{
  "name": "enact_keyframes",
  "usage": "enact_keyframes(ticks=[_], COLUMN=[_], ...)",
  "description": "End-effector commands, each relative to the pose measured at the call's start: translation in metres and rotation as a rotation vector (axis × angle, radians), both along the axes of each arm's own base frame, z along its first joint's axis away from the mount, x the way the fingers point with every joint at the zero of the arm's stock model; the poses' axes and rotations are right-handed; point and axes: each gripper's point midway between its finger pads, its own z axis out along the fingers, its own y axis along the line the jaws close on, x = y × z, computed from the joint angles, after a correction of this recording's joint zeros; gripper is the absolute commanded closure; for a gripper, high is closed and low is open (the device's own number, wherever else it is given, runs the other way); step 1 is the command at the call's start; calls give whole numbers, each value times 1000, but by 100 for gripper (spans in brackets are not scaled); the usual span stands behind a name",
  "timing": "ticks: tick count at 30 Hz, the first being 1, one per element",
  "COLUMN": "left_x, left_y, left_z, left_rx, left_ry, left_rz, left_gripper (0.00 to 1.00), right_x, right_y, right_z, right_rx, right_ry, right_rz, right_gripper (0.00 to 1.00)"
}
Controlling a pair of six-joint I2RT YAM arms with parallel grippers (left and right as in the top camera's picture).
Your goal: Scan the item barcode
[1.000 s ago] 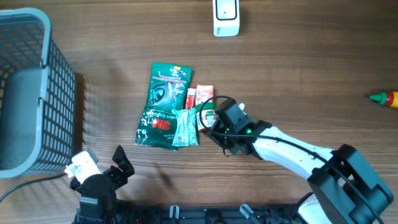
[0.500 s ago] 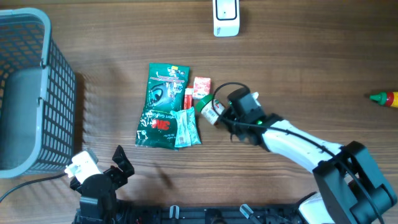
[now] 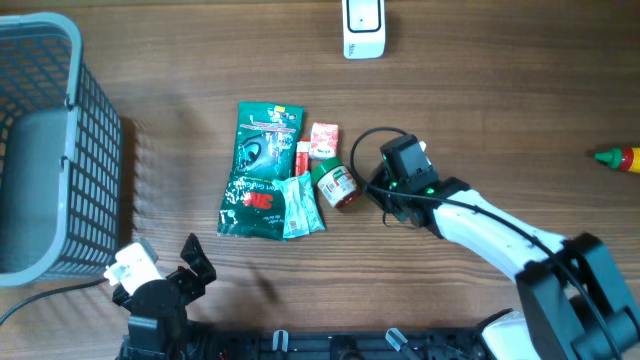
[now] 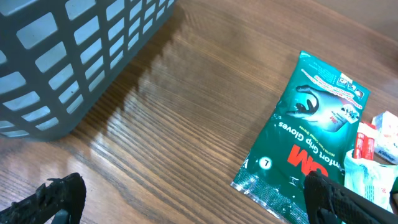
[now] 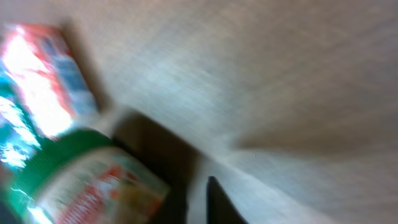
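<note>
A small jar [image 3: 337, 186] with a green lid and a red label lies on its side at the right edge of a pile of items. The blurred right wrist view shows this jar [image 5: 74, 186] at the lower left. My right gripper [image 3: 373, 188] is just right of the jar and apart from it. Its jaws [image 5: 196, 196] stand slightly parted, with table showing between them. The white scanner [image 3: 363, 28] stands at the far edge. My left gripper [image 3: 165, 268] hangs wide open at the near left with nothing in it, seen also in the left wrist view [image 4: 196, 205].
The pile holds a green glove package [image 3: 262, 165] [image 4: 311, 137], a small red packet [image 3: 323, 140] and a white-green sachet [image 3: 299, 205]. A grey mesh basket [image 3: 100, 170] [image 4: 62, 56] fills the left side. A red and green bottle [image 3: 618, 157] lies at the right edge.
My right gripper was shut and empty; it has begun to open and drawn back to the right. The jar now lies beside the pile. The left arm has not moved.
</note>
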Motion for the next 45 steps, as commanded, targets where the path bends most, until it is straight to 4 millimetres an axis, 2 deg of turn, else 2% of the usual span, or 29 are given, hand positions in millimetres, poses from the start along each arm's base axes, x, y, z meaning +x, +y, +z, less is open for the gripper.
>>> enact_keyframes(ticks=[1, 2, 3, 6, 9, 11, 13, 16, 21, 25, 29, 32, 37, 45], left_x=[0, 0, 0, 0, 0, 0, 0, 0, 0, 0, 0, 0, 0, 0], left_y=[3, 3, 3, 3, 3, 3, 3, 3, 3, 3, 3, 3, 3, 3], left_z=[0, 0, 0, 0, 0, 0, 0, 0, 0, 0, 0, 0, 0, 0], left_rx=[-1, -1, -1, -1, -1, -1, -1, -1, -1, -2, -1, -1, -1, -1], left_ry=[-8, -8, -8, -8, -8, -8, -8, -8, -8, -8, -8, -8, -8, -8], left_rz=[21, 21, 21, 21, 21, 21, 21, 21, 21, 21, 21, 21, 21, 21], left_gripper=[0, 0, 0, 0, 0, 0, 0, 0, 0, 0, 0, 0, 0, 0], right_x=[3, 1, -2, -1, 11, 23, 33, 36, 31, 27, 20, 19, 26, 22], right_y=[-7, -16, -23, -28, -24, -20, -15, -10, 23, 33, 46, 45, 44, 50], right_z=[47, 62, 77, 129, 174, 190, 195, 181, 129, 92, 62, 53, 51, 42], right_rx=[-31, -66, -91, -129, -125, -106, -83, -49, 61, 84, 158, 166, 175, 222], right_ry=[-15, 12, 41, 41, -43, -105, -141, -78, 147, 288, 421, 462, 447, 524], right_rz=[1, -14, -19, 82, 132, 121, 102, 47, 85, 86, 103, 96, 88, 47], right_gripper=[50, 21, 0, 0, 0, 0, 0, 0, 0, 0, 1, 1, 1, 0])
